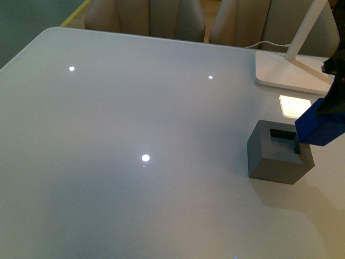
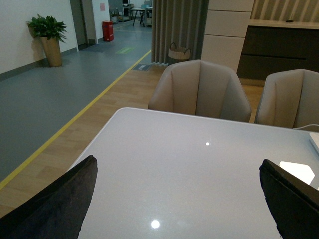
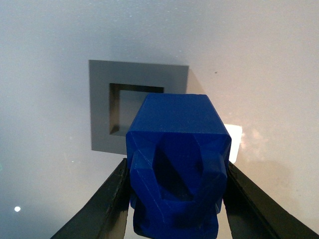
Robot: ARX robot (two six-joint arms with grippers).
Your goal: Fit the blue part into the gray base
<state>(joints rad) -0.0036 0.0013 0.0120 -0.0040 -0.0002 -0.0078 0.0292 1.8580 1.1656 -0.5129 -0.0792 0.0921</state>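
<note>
The gray base (image 1: 277, 156) is a cube with a square hole in its top, standing at the right of the white table. The blue part (image 1: 319, 125) hangs just above and to the right of the hole, held by my right gripper (image 1: 330, 108), which is shut on it. In the right wrist view the blue part (image 3: 175, 164) sits between the two black fingers (image 3: 102, 209), with the gray base (image 3: 134, 89) and its hole below and partly covered. My left gripper (image 2: 179, 199) is open and empty above the bare table, away from both objects.
A white lamp foot (image 1: 288, 73) with its slanted arm and a cable stands behind the base at the right rear. A bright patch of lamp light (image 1: 294, 105) lies next to it. Beige chairs (image 1: 145, 19) stand along the table's far edge.
</note>
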